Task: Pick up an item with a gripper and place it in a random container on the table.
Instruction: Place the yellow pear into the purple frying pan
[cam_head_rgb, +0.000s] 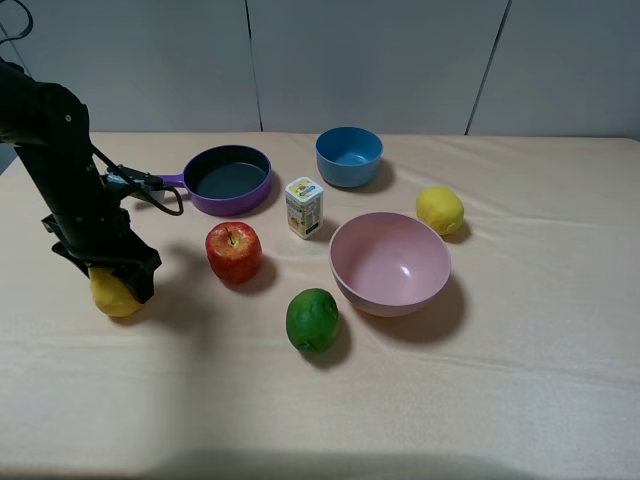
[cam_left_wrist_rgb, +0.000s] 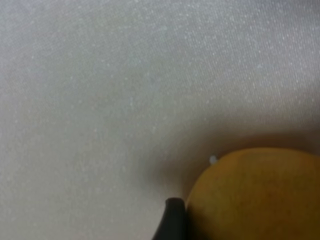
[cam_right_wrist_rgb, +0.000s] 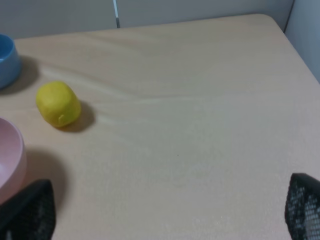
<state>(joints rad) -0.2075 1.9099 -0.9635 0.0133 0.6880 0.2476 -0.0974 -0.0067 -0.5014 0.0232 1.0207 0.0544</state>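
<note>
Pear (cam_head_rgb: 112, 297) (cam_left_wrist_rgb: 255, 195) is seated on the counter (cam_head_rgb: 480, 400), directly under the left gripper (cam_head_rgb: 118, 283). One of the left fingers (cam_left_wrist_rgb: 172, 220) is pressed against the pear's side in the left wrist view. The opposite finger is out of that view, so a clamp cannot be confirmed.

Purple frying pan (cam_head_rgb: 240, 205) is set beyond the left fingers, toward the far wall and the middle of the counter, well apart from them. Only its dark inside is seen. Its handle is pointed toward the left arm.

Red apple (cam_head_rgb: 234, 251) is placed near the left fingers on their middle-of-counter side. A green fruit (cam_head_rgb: 313, 319) and a small carton (cam_head_rgb: 304, 207) are further out.

Blue bowl (cam_head_rgb: 349, 170) (cam_right_wrist_rgb: 5, 60) and pink bowl (cam_head_rgb: 390, 295) (cam_right_wrist_rgb: 10, 160) are shown with bare interiors.

Right gripper (cam_right_wrist_rgb: 167, 207): the right fingers (cam_right_wrist_rgb: 304, 207) are spread wide apart with only counter between them. Lemon (cam_head_rgb: 440, 210) (cam_right_wrist_rgb: 57, 104) is ahead of them, to the right of the two bowls.
</note>
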